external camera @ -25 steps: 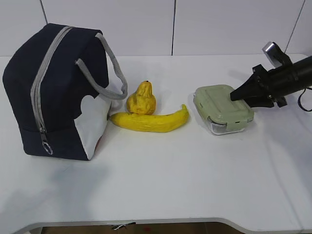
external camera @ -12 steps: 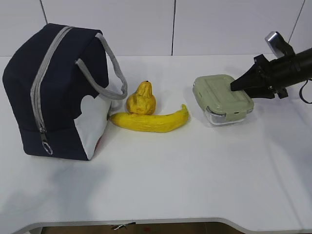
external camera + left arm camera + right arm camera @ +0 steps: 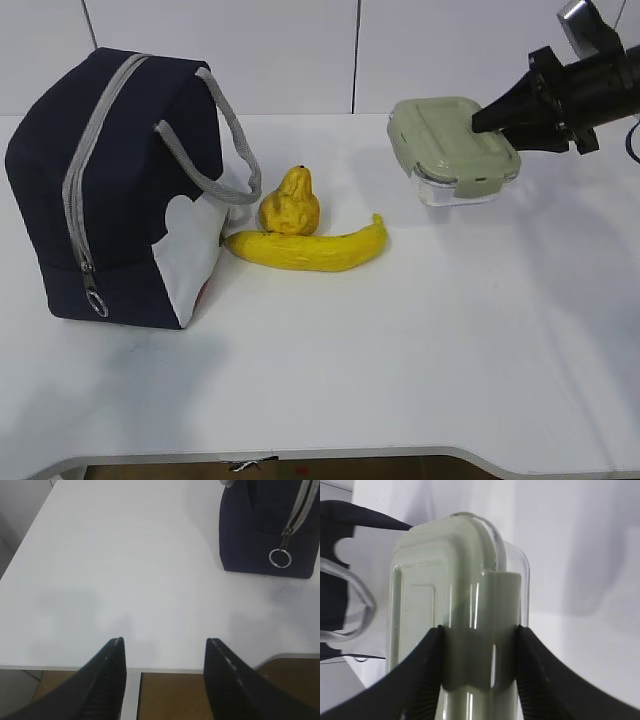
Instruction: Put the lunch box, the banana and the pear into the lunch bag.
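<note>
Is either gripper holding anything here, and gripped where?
The right gripper holds the small clear lunch box with pale green lid by its end nearest the arm, lifted off the table. The left gripper is open, holding nothing.

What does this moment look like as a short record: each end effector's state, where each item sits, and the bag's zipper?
right end effector: shut on the lunch box, held above the table
left end effector: open, empty, over the table's edge
banana: on the table, right of the lunch bag
pear: just behind the banana
zipper: closed
</note>
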Robot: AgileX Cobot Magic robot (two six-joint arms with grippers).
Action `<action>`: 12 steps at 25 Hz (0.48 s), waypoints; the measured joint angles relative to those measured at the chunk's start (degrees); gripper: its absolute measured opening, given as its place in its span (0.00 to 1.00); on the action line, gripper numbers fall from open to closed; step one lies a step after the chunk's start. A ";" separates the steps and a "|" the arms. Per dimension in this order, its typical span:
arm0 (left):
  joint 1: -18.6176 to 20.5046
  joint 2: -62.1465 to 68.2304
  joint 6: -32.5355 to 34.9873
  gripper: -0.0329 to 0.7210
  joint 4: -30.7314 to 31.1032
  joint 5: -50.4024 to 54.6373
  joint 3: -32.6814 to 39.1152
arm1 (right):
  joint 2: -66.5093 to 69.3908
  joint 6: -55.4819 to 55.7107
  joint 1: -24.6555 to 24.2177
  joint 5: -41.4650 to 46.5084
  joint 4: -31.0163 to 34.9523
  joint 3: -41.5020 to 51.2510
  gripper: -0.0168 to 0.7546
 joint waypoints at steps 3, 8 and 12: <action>0.00 0.40 0.00 0.52 -0.40 -1.10 -1.80 | -2.13 1.20 1.71 0.13 1.81 0.00 0.46; 0.00 6.14 0.00 0.47 -2.91 -1.42 -5.32 | -4.77 3.07 4.92 0.57 4.54 0.00 0.46; 0.00 15.01 0.00 0.42 -9.24 -1.73 -10.70 | -6.55 3.88 8.17 0.69 5.64 -0.23 0.46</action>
